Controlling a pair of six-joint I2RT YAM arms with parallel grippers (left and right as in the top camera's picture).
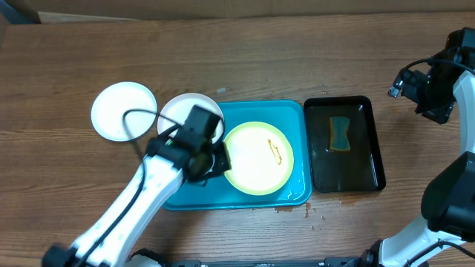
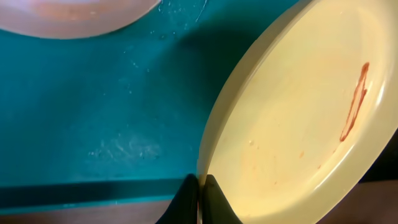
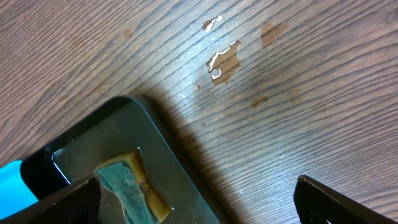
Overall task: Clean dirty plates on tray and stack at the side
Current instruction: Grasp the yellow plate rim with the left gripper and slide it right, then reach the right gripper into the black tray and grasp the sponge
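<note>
The pale yellow-green plate (image 1: 258,157) is held up above the turquoise tray (image 1: 297,119) and carries a reddish-brown smear (image 2: 354,102). My left gripper (image 1: 215,157) is shut on that plate's left rim (image 2: 200,183). A white plate (image 1: 182,111) sits at the tray's back left corner, partly under my left arm; its edge shows in the left wrist view (image 2: 74,18). Another white plate (image 1: 122,111) rests on the table left of the tray. My right gripper (image 1: 427,93) is open and empty, high at the right, above the table by the black tray (image 3: 196,193).
A narrow black tray (image 1: 345,144) right of the turquoise tray holds water and a green-and-yellow sponge (image 1: 340,133), also in the right wrist view (image 3: 127,186). Water drops lie on the wood (image 3: 224,62) and by the tray's front (image 1: 297,209).
</note>
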